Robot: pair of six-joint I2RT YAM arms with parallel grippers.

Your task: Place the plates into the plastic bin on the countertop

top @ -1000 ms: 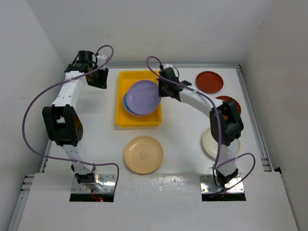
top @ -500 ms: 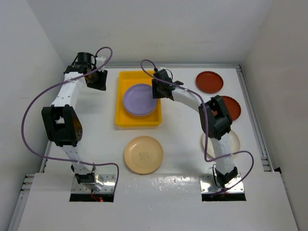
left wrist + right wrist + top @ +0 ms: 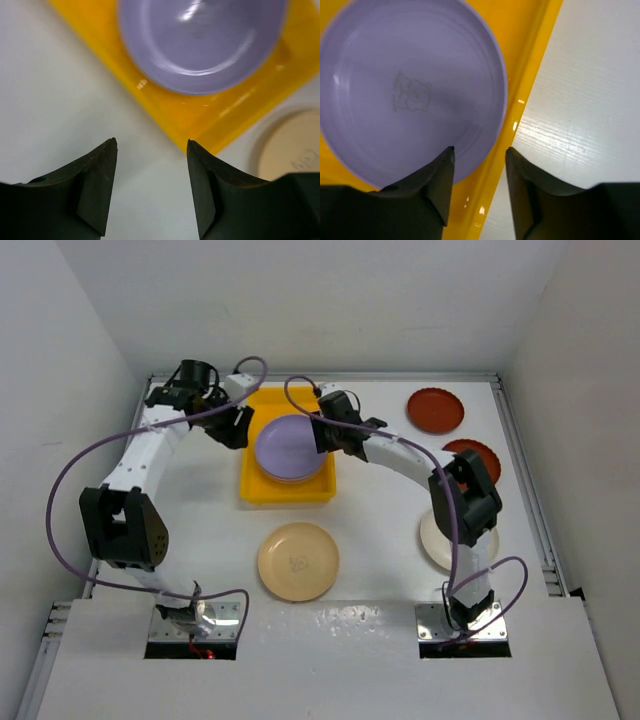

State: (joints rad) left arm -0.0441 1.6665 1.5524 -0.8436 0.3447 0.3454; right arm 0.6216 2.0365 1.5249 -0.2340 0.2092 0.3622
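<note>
Now, at the far left, the left tool hangs just beside the left wall of the bin. Its fingers are apart with nothing between them, and its own camera shows bare tabletop, a corner of the bin with the lilac plate in it, and part of a tan plate beyond the gap. Inside the bin the lilac plate lies flat and face up. It seems to rest on at least one more plate, though only a thin edge of that shows. In front of the bin, close to it, a tan plate sits on the tabletop. The right tool is over the lilac plate's right edge, fingers spread and gripping nothing. Further right a cream plate is half hidden under the right arm, and two red-brown plates lie toward the far right corner.

I judge the lilac plate delivered, so the job in hand is clearing away and fetching the next one. The right tool should rise straight up until its fingers are above the rim before swinging, or it may catch the plate and drag it. The right tool is nearer the tan plate. It should come in low at the edge, slip one finger under the lip and close firmly, since a shallow smooth plate can slip.
</note>
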